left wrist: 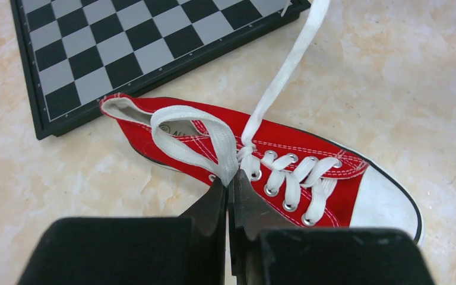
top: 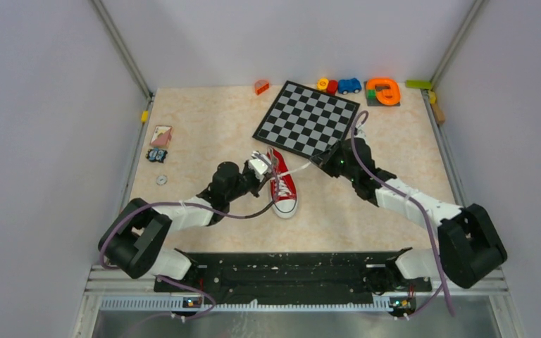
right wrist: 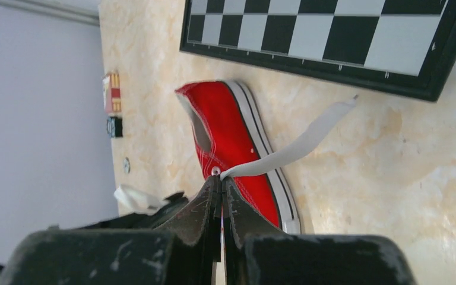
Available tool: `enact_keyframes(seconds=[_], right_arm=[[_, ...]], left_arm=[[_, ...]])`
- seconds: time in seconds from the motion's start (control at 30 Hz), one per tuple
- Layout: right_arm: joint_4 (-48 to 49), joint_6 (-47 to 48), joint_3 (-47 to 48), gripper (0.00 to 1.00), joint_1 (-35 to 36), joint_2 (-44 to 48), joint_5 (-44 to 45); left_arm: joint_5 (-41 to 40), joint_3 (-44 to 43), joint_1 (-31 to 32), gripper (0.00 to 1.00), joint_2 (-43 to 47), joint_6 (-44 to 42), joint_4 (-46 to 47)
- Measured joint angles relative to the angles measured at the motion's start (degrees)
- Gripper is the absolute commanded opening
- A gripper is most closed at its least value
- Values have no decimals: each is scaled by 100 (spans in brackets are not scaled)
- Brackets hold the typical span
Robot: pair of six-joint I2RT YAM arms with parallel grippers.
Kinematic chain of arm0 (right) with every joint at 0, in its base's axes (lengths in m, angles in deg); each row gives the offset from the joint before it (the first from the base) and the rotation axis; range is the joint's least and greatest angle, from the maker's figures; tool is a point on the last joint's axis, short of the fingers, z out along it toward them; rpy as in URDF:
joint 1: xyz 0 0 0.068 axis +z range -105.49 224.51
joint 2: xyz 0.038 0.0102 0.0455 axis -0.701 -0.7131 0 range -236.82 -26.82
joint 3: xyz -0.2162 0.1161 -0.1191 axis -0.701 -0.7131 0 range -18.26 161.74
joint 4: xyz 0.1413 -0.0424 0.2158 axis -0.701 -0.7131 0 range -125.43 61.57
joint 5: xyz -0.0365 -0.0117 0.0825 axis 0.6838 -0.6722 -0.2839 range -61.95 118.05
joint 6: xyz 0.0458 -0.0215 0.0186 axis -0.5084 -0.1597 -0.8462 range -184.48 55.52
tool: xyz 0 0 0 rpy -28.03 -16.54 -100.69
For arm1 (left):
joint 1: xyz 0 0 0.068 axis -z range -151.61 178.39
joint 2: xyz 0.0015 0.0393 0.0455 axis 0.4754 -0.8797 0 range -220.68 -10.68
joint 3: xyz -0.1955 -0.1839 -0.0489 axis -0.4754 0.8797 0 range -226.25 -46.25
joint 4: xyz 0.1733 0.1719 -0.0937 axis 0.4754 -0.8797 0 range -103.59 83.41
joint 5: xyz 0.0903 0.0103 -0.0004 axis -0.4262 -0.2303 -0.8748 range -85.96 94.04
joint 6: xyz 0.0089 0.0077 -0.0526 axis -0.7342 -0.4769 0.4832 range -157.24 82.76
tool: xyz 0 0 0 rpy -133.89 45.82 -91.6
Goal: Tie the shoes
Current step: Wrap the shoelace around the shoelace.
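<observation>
The red shoe point(top: 282, 190) with white toe cap lies mid-table, toe toward the arms. My left gripper point(left wrist: 233, 180) is shut on the base of a white lace loop point(left wrist: 185, 138) just above the eyelets; from above, the left gripper point(top: 260, 165) hovers at the shoe's heel end. A second lace strand point(left wrist: 285, 65) runs taut from the knot toward the chessboard. My right gripper point(right wrist: 221, 179) is shut on that strand, whose free tail point(right wrist: 309, 138) trails past the shoe point(right wrist: 228, 127). From above, the right gripper point(top: 318, 160) sits right of the shoe at the board's corner.
A chessboard point(top: 307, 117) lies just behind the shoe and under the right wrist. Toys line the back edge: an orange piece point(top: 383, 91), a blue car point(top: 349, 85), a small orange block point(top: 261, 86). A card point(top: 160, 135) and a washer point(top: 161, 180) lie left.
</observation>
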Motion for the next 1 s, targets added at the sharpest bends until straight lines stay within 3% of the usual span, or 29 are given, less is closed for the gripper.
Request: enact_keyframes(seconds=[0.23, 0.53, 0.87, 1.0], right_arm=[[-752, 531, -24, 0, 0, 535, -616], [-1228, 1051, 778, 0, 0, -105, -1502], [-730, 820, 933, 0, 4, -1220, -2131], [-385, 857, 557, 0, 20, -1307, -2332]], left_arm=[[385, -170, -15, 4, 0, -824, -568], [601, -1266, -72, 1, -109, -2050, -2177], [155, -1703, -72, 0, -352, -2771, -3220], [20, -1722, -72, 0, -352, -2949, -3379]])
